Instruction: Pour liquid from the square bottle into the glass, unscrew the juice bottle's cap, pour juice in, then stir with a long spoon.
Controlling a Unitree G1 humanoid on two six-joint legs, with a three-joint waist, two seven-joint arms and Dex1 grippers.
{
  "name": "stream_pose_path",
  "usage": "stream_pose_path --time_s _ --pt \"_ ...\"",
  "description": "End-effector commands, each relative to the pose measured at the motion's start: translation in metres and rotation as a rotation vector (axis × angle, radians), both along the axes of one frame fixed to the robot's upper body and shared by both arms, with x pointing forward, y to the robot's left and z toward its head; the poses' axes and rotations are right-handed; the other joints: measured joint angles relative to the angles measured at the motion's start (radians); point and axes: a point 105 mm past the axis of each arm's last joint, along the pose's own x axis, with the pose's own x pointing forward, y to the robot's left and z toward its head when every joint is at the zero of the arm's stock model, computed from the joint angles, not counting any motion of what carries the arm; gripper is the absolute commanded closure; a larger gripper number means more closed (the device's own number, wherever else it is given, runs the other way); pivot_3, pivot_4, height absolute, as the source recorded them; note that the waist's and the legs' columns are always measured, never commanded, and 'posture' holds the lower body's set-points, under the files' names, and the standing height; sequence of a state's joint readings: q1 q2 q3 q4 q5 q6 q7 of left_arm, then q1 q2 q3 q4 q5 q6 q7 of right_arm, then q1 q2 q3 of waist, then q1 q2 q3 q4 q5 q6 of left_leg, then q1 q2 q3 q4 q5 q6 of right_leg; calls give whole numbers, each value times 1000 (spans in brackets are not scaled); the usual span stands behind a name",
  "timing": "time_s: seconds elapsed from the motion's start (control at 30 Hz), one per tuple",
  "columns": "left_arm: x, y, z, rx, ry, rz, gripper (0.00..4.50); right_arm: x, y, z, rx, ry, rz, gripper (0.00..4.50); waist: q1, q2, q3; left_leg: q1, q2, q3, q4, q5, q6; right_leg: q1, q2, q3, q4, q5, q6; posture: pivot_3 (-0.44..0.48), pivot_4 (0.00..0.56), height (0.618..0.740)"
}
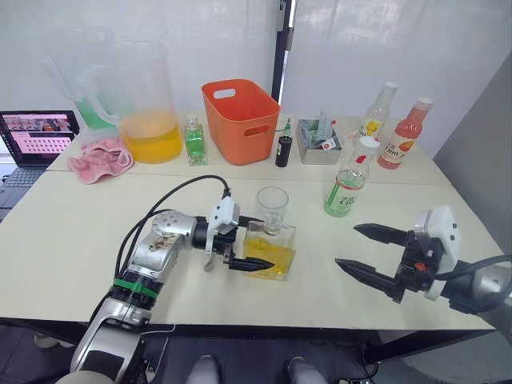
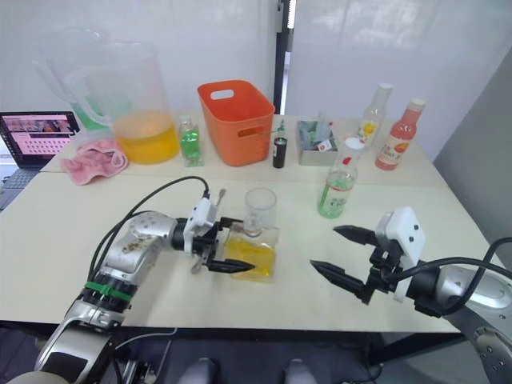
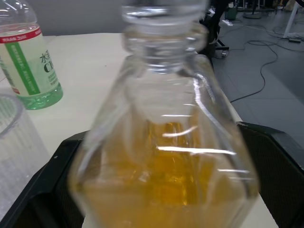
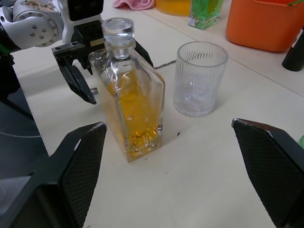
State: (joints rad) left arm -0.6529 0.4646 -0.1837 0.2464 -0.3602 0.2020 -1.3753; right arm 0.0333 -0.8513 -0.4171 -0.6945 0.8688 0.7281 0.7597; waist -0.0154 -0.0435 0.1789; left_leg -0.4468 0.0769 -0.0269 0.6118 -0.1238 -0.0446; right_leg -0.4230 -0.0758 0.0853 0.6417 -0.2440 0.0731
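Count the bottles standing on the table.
6: square bottle between the left gripper's open fingers, juice bottle mid-table, and along the back a green bottle, small dark bottle, yellow-labelled bottle, pink-red bottle.

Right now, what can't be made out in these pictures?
- Whether the left gripper touches the square bottle: its fingers straddle it, contact unclear.
- Contents of the grey box: too small, head views.
- Juice bottle cap: cut off by the left wrist view's edge.
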Motion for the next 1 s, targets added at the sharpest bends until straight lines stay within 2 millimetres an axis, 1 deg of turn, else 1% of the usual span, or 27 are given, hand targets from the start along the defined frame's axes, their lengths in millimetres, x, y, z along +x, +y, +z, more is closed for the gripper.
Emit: stream_pose_path --time_s 0.03,0.1,0.3,0.5,0.67,0.87,0.93,0.97,1.0 --pt "-3 3 15 -41 27 24 10 2 5 9 -5 -37 34 0 -1 0 0 0 0 0 0 0 0 0 0 0 0 0 0 0 150 703" --pt "-7 3 17 -43 50 28 10 3 7 10 -2 -36 43 0 1 0 0 0 0 0 0 0 0 0 0 0 0 0 0 0 150 703" --pt "-13 -3 28 -63 39 38 10 8 14 9 12 -34 71 0 3 0 0 0 0 0 0 0 0 0 0 0 0 0 0 0 150 703" --pt "-16 -10 27 -45 13 15 10 10 19 8 20 -35 81 0 3 0 0 0 0 0 1 0 0 1 0 0 0 0 0 0 150 703" --pt "-14 -22 21 -10 -21 -17 10 11 20 8 21 -36 70 0 3 0 0 0 0 0 1 0 0 1 0 0 0 0 0 0 150 703" --pt "-15 -26 23 -21 -15 -26 10 11 20 8 21 -36 56 0 3 0 0 0 0 0 1 0 0 1 0 0 0 0 1 0 150 703" --pt "-14 -27 23 -21 -12 -24 604 10 21 8 22 -38 58 0 3 0 0 0 0 0 1 0 0 1 0 0 0 1 1 0 150 703" --pt "-14 -27 22 -19 -11 -24 822 10 21 8 23 -40 60 0 3 0 0 0 0 0 1 0 0 1 0 0 0 1 1 0 150 703" --pt "-14 -27 21 -18 -11 -24 1190 10 23 8 24 -42 61 0 3 0 0 0 0 0 1 0 0 1 0 0 0 1 2 0 150 703"
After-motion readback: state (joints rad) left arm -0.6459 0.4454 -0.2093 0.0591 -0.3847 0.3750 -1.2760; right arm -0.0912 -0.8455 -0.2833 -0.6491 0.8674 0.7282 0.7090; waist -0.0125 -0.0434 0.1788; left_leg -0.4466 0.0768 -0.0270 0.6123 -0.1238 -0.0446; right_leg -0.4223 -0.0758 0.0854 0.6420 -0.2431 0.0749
